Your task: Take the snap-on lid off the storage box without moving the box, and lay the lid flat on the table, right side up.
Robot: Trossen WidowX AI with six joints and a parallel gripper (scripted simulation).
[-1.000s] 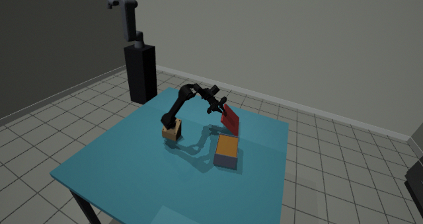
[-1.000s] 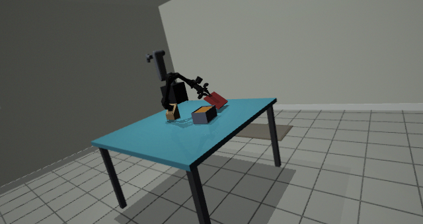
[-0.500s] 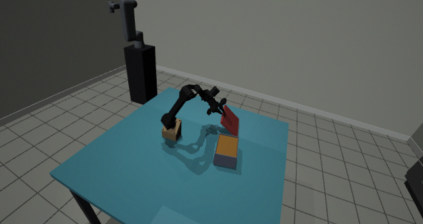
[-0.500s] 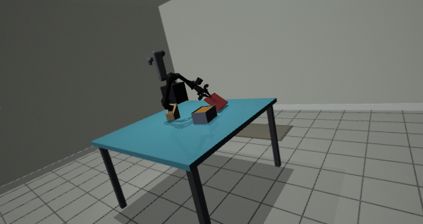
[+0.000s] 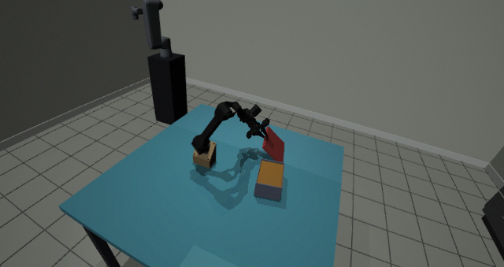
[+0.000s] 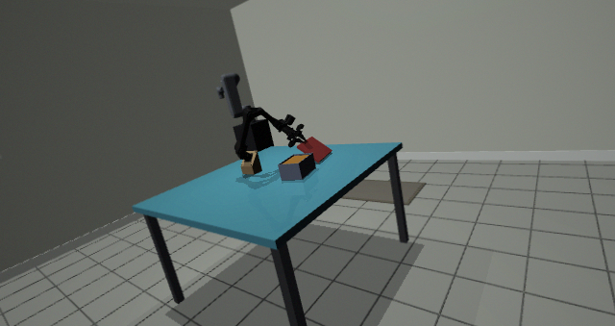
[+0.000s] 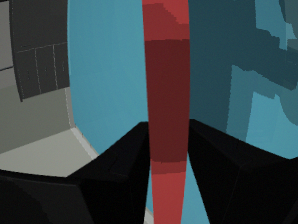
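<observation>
From the top, the end effector (image 5: 264, 134) (image 6: 304, 139) (image 7: 166, 129) is pinching the tilted red lid (image 5: 276, 146) (image 6: 315, 149) (image 7: 169, 100), while the box (image 5: 269, 180) (image 6: 294, 168) is sitting open just beside it on the tabletop (image 5: 165, 204) (image 6: 221, 201) (image 7: 107, 65). In the exterior view, a tan block (image 5: 205, 160) (image 6: 250, 166) is supporting the arm (image 5: 213, 129) (image 6: 243, 131). In the wrist view, the fingers are gripping the lid's edge.

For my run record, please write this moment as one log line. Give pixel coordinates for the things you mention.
gripper (image 5: 266, 136) (image 6: 305, 139) (image 7: 166, 129): shut on red lid (image 5: 278, 148) (image 6: 317, 150) (image 7: 169, 95) | lid: tilted, off box | storage box (image 5: 268, 191) (image 6: 290, 170): open on table (image 5: 157, 204) (image 6: 216, 201)
</observation>
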